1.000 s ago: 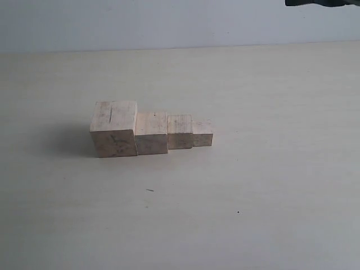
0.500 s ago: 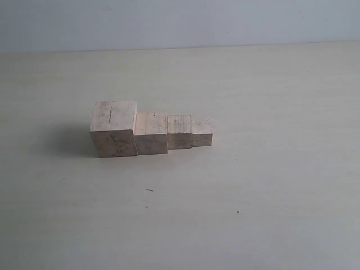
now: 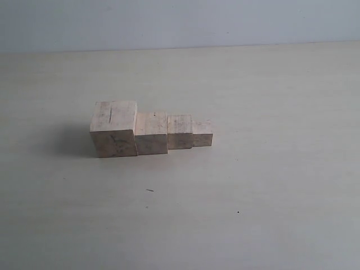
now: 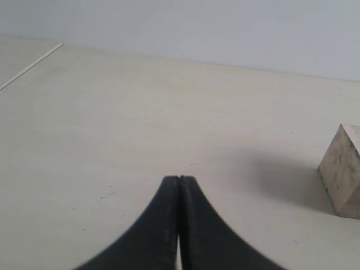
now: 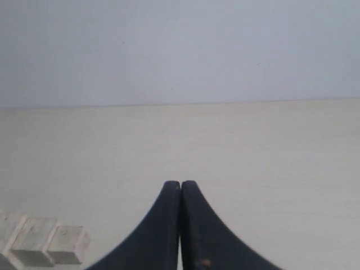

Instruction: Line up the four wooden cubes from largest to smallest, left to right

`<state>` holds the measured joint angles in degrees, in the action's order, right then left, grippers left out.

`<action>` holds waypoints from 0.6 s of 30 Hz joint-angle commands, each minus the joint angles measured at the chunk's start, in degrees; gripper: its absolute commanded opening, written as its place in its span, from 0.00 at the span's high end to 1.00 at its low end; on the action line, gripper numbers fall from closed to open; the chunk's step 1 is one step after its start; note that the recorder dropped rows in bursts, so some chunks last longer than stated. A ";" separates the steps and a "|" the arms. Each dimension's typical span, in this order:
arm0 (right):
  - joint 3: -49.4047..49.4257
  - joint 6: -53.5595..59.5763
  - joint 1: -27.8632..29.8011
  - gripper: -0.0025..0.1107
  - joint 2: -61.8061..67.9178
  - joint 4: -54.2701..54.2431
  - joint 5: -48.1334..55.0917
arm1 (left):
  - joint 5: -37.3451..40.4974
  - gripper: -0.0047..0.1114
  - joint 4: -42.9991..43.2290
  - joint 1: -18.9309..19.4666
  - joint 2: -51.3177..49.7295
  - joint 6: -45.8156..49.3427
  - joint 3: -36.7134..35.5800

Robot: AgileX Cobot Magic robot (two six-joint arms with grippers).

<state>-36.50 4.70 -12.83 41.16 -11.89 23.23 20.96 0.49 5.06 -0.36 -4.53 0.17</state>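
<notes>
Wooden cubes (image 3: 152, 133) unmoved — touching row, largest leftmost.

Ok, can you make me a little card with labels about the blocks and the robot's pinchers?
largest cube: left end of the row, thin dark scratch on top
second cube: right beside it
third cube: next along
smallest cube: right end
order: biggest to smallest, left to right; neighbours seem to touch
left gripper: shut, holding nothing, apart from the cubes
right gripper: shut, holding nothing, apart from the cubes
table: pale; all four cubes rest on it
</notes>
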 commanded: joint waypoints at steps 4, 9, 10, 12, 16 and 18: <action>13.35 -0.20 9.07 0.98 -13.44 0.34 -7.92 | -0.71 0.96 -0.49 0.20 0.36 -0.24 -0.17; 20.47 0.47 11.24 0.98 -20.23 1.49 -9.14 | -0.71 0.96 -0.49 0.20 0.36 -0.24 -0.17; 21.90 0.23 11.24 0.98 -21.77 1.96 -9.68 | -0.71 0.96 -0.49 0.20 0.36 -0.24 -0.17; 24.30 0.23 11.24 0.98 -24.71 1.95 -10.57 | -0.71 0.96 -0.49 0.20 0.36 -0.24 -0.17; 29.25 0.23 11.24 0.98 -30.88 1.95 -11.56 | -0.71 0.96 -0.49 0.20 0.36 -0.24 -0.17; 31.36 0.23 11.13 0.98 -33.55 1.66 -11.56 | -0.71 0.96 -0.49 0.20 0.36 -0.24 -0.17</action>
<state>-7.78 4.70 -1.86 11.05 -10.62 12.94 20.96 0.49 5.06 -0.36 -4.53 0.17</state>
